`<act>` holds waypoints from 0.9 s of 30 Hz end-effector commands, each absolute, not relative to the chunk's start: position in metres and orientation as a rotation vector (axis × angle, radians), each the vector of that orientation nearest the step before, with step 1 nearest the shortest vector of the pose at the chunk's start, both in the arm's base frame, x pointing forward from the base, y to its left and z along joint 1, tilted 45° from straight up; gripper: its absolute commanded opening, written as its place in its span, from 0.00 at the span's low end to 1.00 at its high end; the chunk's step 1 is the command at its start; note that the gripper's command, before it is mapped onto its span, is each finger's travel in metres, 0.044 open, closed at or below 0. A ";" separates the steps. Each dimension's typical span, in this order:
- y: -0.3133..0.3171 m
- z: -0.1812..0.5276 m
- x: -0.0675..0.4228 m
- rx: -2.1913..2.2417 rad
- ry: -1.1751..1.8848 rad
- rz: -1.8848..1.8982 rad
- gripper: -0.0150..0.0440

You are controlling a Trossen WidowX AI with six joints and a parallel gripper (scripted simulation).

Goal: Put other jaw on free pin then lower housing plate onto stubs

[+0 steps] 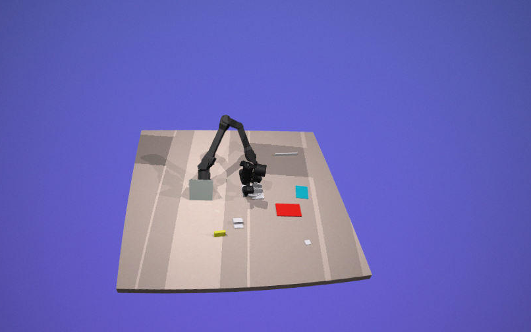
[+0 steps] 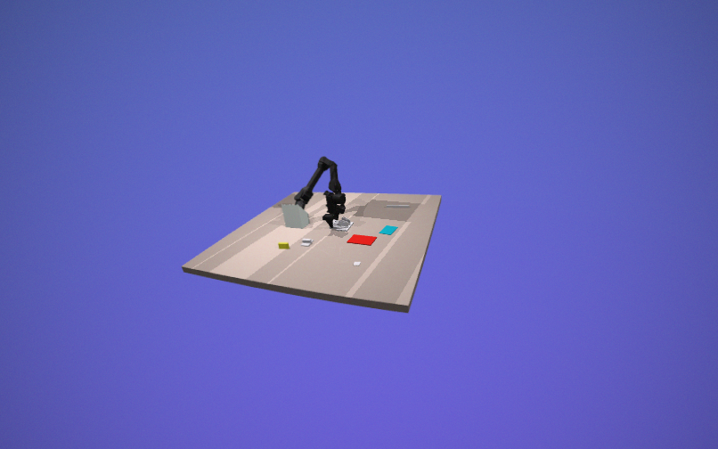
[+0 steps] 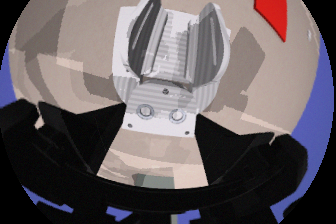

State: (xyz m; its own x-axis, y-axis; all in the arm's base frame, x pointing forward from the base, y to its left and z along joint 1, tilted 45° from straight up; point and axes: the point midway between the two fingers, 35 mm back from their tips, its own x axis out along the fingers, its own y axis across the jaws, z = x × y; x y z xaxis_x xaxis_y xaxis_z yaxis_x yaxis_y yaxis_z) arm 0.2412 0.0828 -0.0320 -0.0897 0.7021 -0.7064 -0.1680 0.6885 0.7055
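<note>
On the bench (image 1: 193, 264) (image 2: 294, 273) (image 3: 90, 27), taking the top view left to right, the yellow block (image 1: 219, 233) (image 2: 283, 245) and the small white bracket (image 1: 238, 222) (image 2: 306, 242) stand apart from the work. Next comes the gripper (image 1: 247, 192) (image 2: 330, 224) (image 3: 160, 110), clenched on the near end of the white assembly (image 1: 257, 195) (image 2: 344, 225) (image 3: 120, 49), one finger to each side. Farther right, the red sheet (image 1: 288, 210) (image 2: 362, 240) (image 3: 272, 7) lies well apart.

In the wrist view both jaws stand side by side; two round fittings (image 3: 145, 111) show at the near end, probably the pins or stubs. Tooth mesh and plate seating cannot be confirmed. Check both stubs and keep the housing plate level, pressing evenly; if it is seated, open gently and lift straight up, since a sideways drag could unseat it.
</note>
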 end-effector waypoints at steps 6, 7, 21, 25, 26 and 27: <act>0.083 -0.032 0.241 0.464 1.495 0.770 1.00; 0.083 -0.032 0.241 0.464 1.495 0.770 1.00; 0.080 -0.029 0.242 0.463 1.495 0.769 1.00; 0.061 -0.013 0.247 0.462 1.496 0.765 1.00; 0.054 -0.006 0.248 0.462 1.496 0.764 1.00; 0.047 0.002 0.248 0.463 1.497 0.765 1.00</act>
